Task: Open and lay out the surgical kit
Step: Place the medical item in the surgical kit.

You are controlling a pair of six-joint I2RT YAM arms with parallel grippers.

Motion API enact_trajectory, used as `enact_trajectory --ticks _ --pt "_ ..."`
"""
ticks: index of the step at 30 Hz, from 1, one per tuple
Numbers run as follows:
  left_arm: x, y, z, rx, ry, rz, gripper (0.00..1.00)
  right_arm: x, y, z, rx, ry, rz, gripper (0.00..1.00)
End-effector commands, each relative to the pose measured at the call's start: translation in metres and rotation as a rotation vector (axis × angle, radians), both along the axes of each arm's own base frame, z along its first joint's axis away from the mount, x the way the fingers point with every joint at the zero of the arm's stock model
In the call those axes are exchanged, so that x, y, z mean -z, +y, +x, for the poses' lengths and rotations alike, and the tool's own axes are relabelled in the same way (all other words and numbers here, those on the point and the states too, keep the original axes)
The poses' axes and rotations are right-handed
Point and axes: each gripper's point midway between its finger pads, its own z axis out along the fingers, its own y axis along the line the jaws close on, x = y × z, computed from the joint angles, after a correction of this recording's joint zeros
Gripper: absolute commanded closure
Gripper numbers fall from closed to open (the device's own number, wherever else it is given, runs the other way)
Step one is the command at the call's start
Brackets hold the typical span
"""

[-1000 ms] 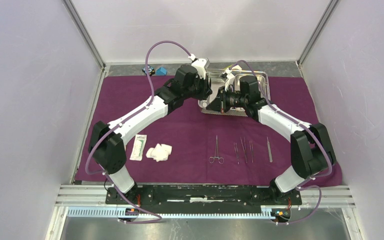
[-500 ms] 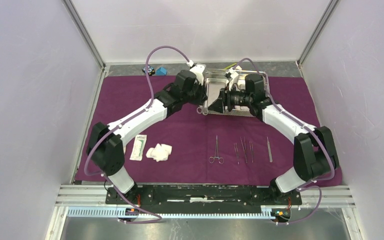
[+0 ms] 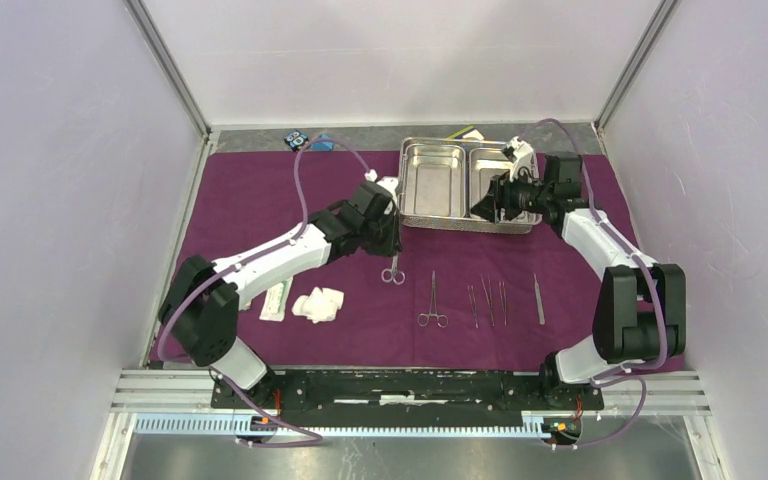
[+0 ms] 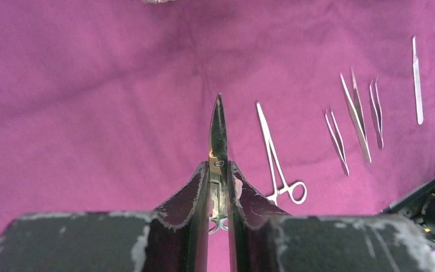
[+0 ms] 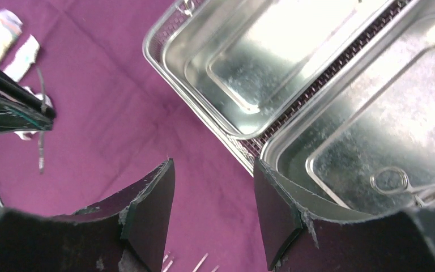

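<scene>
**Mid-frame, scissors hang in a thin pinch**

Left of the laid-out row, the left gripper [image 4: 219, 170] is clamped on steel scissors [image 4: 218, 127] above the purple cloth [image 3: 260, 200], rings dangling. Upper right, the right gripper [image 5: 213, 164] gapes empty over the tray [image 3: 467, 185], where another ring-handled instrument [image 5: 393, 181] lies. Held so narrowly, the scissors could swivel or slip, landing across its neighbour [image 3: 432, 300].

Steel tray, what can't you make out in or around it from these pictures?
Right wrist view: a tool in the tray shows only one ring handle; a finger of the right gripper and the frame edge hide the rest.
Top view: the right gripper covers that compartment.
Left wrist view: the scissors' handles are mostly hidden between the fingers of the left gripper.
</scene>
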Motion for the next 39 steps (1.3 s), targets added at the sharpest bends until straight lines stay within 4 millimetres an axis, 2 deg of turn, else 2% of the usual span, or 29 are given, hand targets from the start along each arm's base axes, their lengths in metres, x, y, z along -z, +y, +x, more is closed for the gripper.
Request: enact_trajectory --ticks 1,6,10,16,21,28,39 --pt "0.002 -0.006 -0.034 -0.062 0.134 -0.100 0.98 0.014 -0.017 -0.011 -0.023 -0.045 -0.140 0.41" --pt "0.023 -0.017 -0.064 -0.075 0.256 -0.123 0.98 0.018 -0.034 -0.019 0.012 -0.091 -0.227 0.40" --pt "0.037 -0.022 -0.075 -0.096 0.317 -0.126 0.98 0.008 -0.045 -0.024 0.056 -0.161 -0.271 0.40" --pt "0.049 -0.024 -0.074 -0.114 0.340 -0.121 0.98 -0.006 -0.052 -0.028 0.084 -0.216 -0.286 0.38" --pt "0.058 -0.027 -0.069 -0.122 0.350 -0.102 0.98 -0.004 -0.047 -0.030 0.074 -0.206 -0.256 0.38" --pt "0.077 -0.024 -0.073 -0.129 0.400 -0.045 0.98 0.004 -0.044 -0.033 0.049 -0.180 -0.244 0.38" --pt "0.080 -0.032 -0.069 -0.131 0.403 -0.028 0.98 0.007 -0.042 -0.036 0.039 -0.193 -0.237 0.38"
